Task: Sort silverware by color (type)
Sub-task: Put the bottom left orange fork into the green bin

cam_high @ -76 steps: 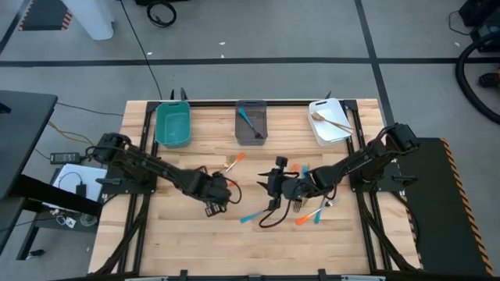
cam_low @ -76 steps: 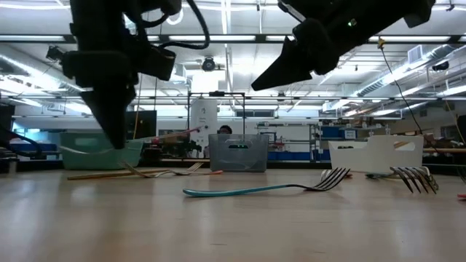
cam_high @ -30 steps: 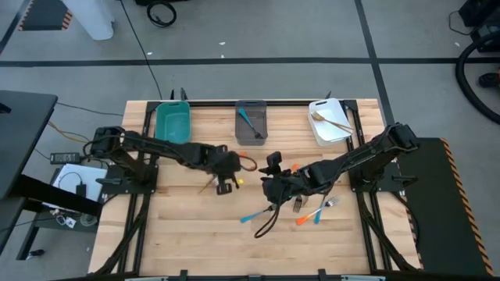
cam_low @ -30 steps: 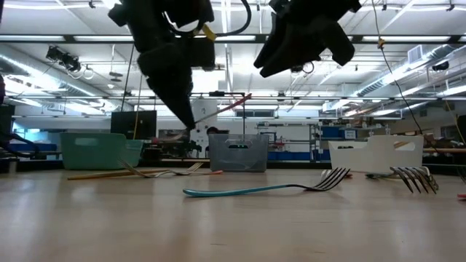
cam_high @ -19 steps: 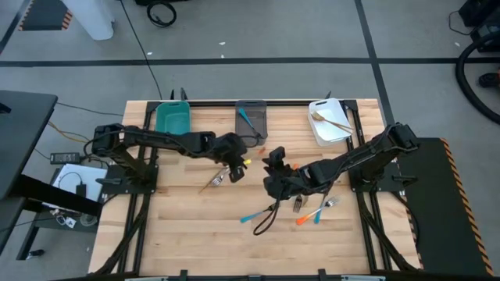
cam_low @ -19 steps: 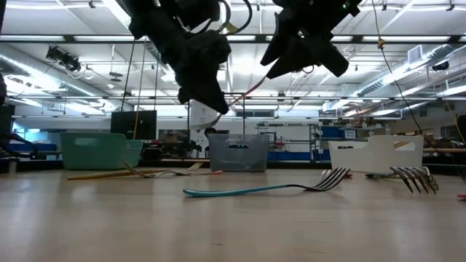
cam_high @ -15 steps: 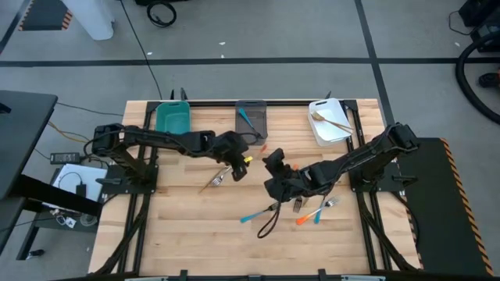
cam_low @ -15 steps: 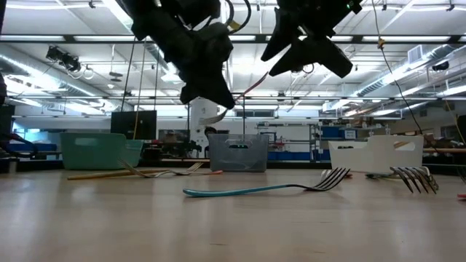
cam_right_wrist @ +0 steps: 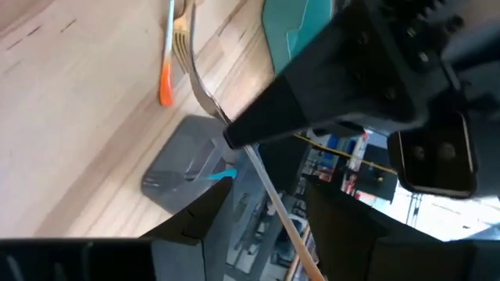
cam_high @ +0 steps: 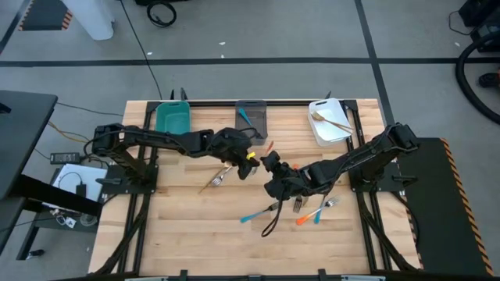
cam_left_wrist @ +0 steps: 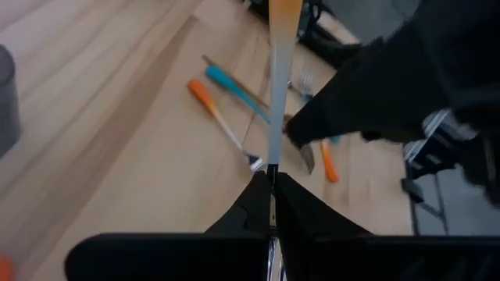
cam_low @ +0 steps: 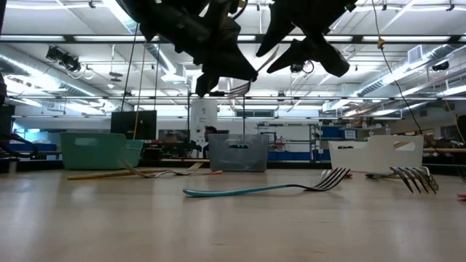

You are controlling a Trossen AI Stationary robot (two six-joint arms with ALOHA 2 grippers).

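Carrying an orange-handled fork [cam_left_wrist: 276, 94] clamped in the left gripper [cam_high: 248, 161], now nearer the open right gripper [cam_high: 271, 165].

Grey floor [cam_high: 258, 70], ceiling strip lights [cam_low: 408, 38].

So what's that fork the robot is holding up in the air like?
The fork is slim, with an orange-tipped pale handle and silvery metal tines. The left end effector is shut on it and holds it above the table, touching nothing else. The open right end effector waits just beside its handle.
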